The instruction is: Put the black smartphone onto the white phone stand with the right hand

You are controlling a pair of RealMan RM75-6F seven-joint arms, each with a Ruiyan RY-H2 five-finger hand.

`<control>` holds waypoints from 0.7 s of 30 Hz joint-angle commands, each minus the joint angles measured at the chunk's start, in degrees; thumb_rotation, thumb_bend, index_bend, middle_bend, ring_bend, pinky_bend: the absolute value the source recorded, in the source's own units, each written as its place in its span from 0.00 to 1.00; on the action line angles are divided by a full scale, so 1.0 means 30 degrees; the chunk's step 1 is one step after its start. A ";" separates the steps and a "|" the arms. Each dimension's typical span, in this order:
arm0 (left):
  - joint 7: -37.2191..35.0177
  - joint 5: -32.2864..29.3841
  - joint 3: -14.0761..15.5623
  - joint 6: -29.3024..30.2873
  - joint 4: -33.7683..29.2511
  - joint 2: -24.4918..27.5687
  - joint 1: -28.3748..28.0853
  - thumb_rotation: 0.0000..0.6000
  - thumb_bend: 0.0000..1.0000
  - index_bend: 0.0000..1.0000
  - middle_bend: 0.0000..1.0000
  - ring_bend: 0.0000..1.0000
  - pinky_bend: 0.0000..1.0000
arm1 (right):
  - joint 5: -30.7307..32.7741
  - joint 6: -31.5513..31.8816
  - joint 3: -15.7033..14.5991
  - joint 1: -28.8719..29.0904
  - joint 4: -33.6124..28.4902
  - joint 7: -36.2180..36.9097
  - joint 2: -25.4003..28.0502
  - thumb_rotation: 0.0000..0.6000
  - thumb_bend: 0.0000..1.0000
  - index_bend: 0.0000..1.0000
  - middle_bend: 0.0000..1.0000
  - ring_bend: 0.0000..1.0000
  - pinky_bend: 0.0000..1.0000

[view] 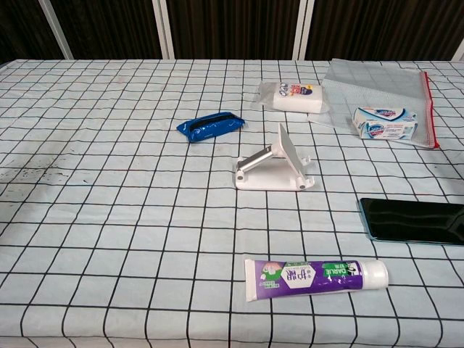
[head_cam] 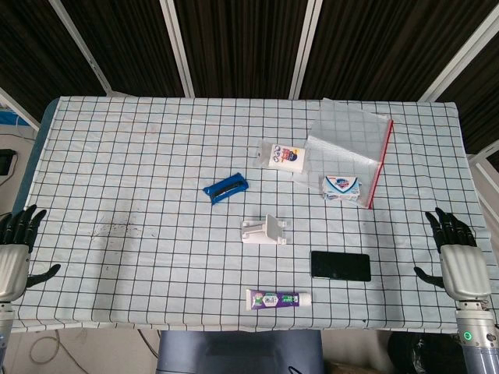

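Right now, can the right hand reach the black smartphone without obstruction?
Probably yes. The right hand is open at the table edge, and only bare cloth lies between it and the black smartphone.

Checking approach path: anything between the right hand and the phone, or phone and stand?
Nothing visible. Bare cloth lies between the right hand and the black smartphone, and between it and the white phone stand. The toothpaste tube lies nearer the camera, off both paths.

Phone [head_cam: 341, 266] right of stand [head_cam: 265, 231]; toothpaste tube [head_cam: 277, 299] before both.
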 commanded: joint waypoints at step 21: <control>-0.0414 -0.0081 -0.0114 -0.0447 0.0296 0.0055 -0.0274 1.00 0.00 0.00 0.00 0.00 0.00 | 0.1960 -0.3705 -0.0291 0.2154 -0.4466 -0.6318 -0.2425 1.00 0.12 0.17 0.24 0.18 0.14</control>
